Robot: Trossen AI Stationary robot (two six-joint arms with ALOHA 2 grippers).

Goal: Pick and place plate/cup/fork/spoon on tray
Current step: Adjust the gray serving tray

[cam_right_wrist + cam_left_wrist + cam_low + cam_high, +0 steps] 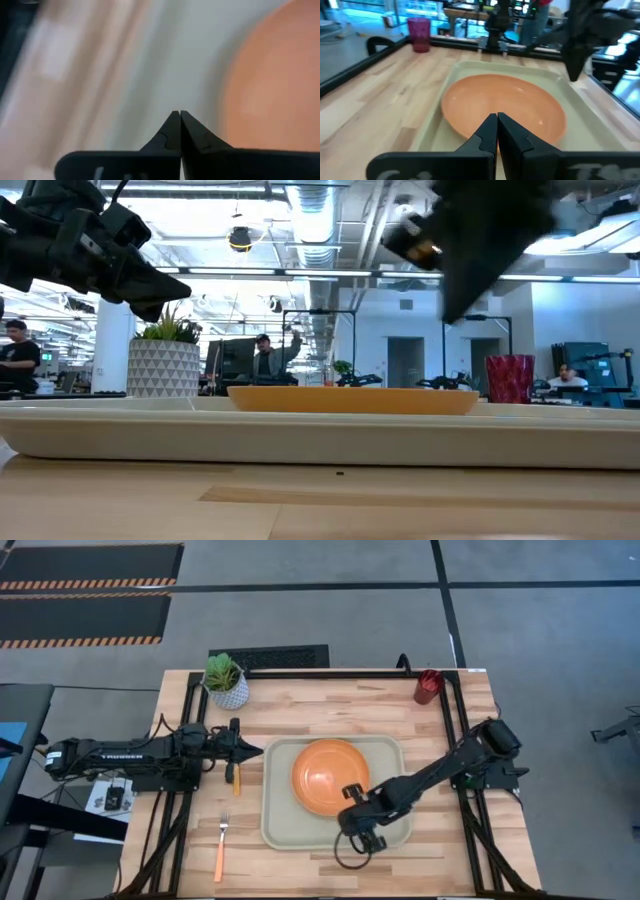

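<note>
I was running the rig in what looked like an open-plan robotics lab or industrial office. At the top of the low view, bare silver ventilation ducts (318, 220) and strip lights ran along an exposed ceiling. Across the middle of that frame, people sat at desks with dark computer monitors (232, 361). The high view showed grey concrete floor (540, 630) and, at upper left, black floor mats with orange-striped edges (85, 585) beside the pale wooden butcher-block table (330, 690).
</note>
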